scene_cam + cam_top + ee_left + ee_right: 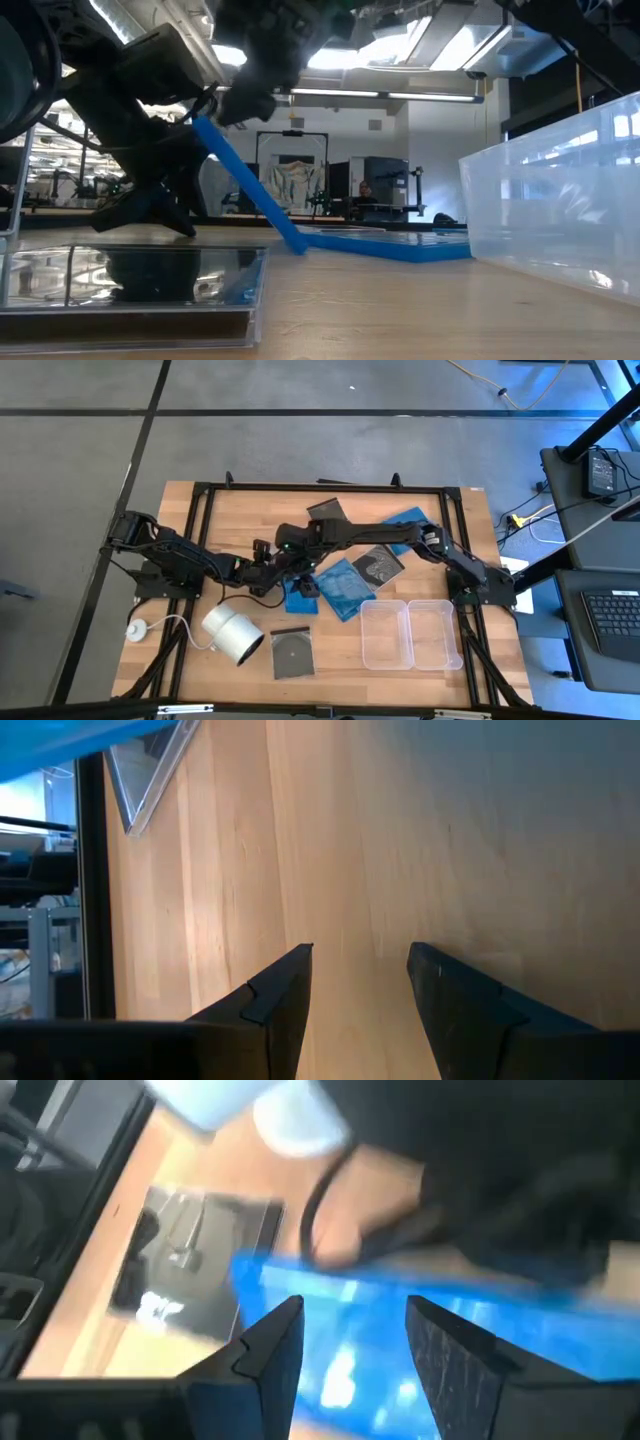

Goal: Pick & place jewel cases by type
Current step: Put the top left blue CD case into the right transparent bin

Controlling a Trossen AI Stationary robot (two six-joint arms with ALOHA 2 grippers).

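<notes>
A bright blue jewel case (300,592) stands tilted in the middle of the table (200,500). Its lower edge rests on the wood and its upper edge is raised toward the two arms, which meet above it. The tilt probably lifts one edge clear of the table so that a thin, flat case can be taken by its rim.

The left gripper (360,955) reaches in from the left. Its jaws are released, with only bare wood between them, and it appears to be steadying or waiting rather than carrying. The right gripper (355,1305) comes across from the right and faces the blue case closely, but I cannot tell whether its jaws clench the case.

A second blue case (345,588) lies flat just right of the tilted one, and a third (408,520) lies farther right and far. One dark case (325,510) sits at the far side and another (378,563) right of centre. A further dark case (290,652) lies near, beside the white cylinder (232,632).

Two clear trays (364,632) wait near right. They look like the places for each type, and neither appears to hold a case yet.
</notes>
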